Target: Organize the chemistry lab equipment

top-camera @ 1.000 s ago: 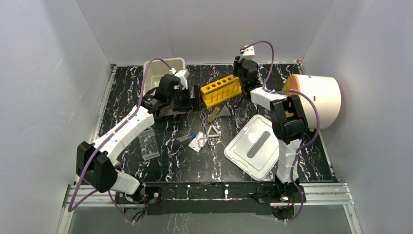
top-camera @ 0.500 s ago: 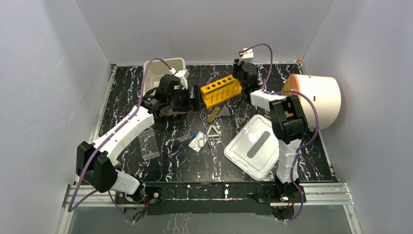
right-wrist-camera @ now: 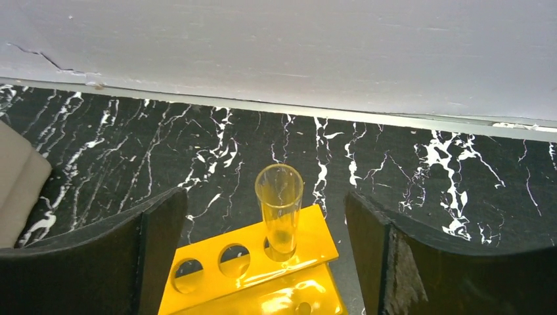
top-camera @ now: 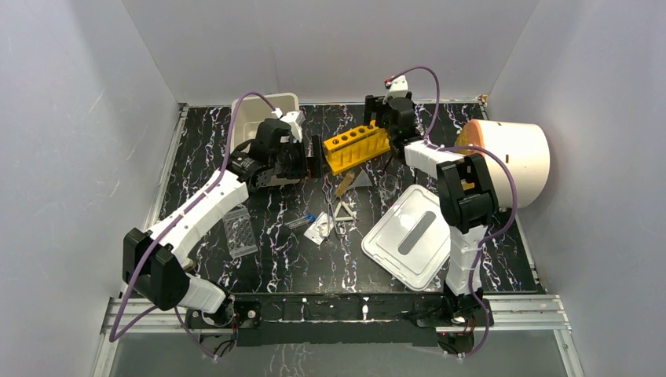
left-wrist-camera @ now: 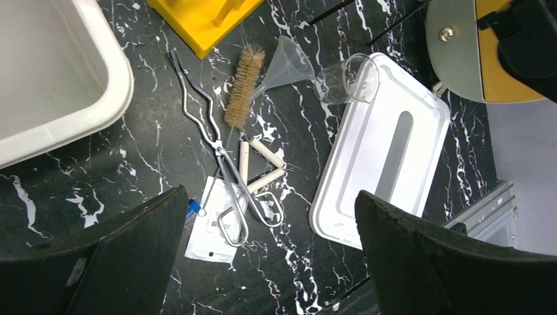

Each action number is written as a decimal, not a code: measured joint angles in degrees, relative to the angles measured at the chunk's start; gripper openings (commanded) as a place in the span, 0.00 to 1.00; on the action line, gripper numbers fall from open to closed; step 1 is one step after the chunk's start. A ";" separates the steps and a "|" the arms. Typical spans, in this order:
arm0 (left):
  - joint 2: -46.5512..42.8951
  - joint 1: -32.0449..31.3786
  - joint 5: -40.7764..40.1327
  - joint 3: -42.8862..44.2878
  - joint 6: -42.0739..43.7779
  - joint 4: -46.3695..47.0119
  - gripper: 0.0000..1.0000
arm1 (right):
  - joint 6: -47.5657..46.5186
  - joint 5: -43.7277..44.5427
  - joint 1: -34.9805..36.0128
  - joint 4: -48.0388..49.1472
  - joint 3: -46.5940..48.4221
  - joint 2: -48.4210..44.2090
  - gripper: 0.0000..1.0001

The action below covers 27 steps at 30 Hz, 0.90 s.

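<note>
The right gripper (right-wrist-camera: 266, 197) has been spread wide since the earlier frame. A clear test tube (right-wrist-camera: 279, 210) has been left upright in the end hole of the yellow rack (top-camera: 357, 147), and neither finger touches it.

Nearest the arm bases, a white lid (top-camera: 408, 236) and a clear well plate (top-camera: 239, 233) are laid flat, well apart. At the table's middle a blue-capped vial (top-camera: 309, 220), a white packet (left-wrist-camera: 210, 230), thin metal tweezers (left-wrist-camera: 213, 141) and a white triangle (top-camera: 343, 210) are clustered, with the tweezers laid across the packet. Just beyond are a tan brush (left-wrist-camera: 242, 88), a clear funnel (left-wrist-camera: 289, 62) and a clear beaker (left-wrist-camera: 345, 79) at the lid's far corner.

Farther back, the left gripper (left-wrist-camera: 269, 200) is held spread and empty beside the rack's left end. A white bin (top-camera: 263, 118) is seen behind it.
</note>
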 measured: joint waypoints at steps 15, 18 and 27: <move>-1.64 0.13 -3.76 1.27 -0.04 -4.33 0.98 | 6.34 -2.64 -0.07 -26.77 7.48 -18.16 0.93; -3.21 0.17 -4.00 1.14 -0.42 -5.03 0.98 | 8.63 -4.94 -0.07 -34.40 7.52 -23.76 0.88; -8.31 0.17 -7.13 -3.45 -2.80 -4.98 0.94 | 16.00 -14.49 3.48 -49.40 -1.51 -38.12 0.77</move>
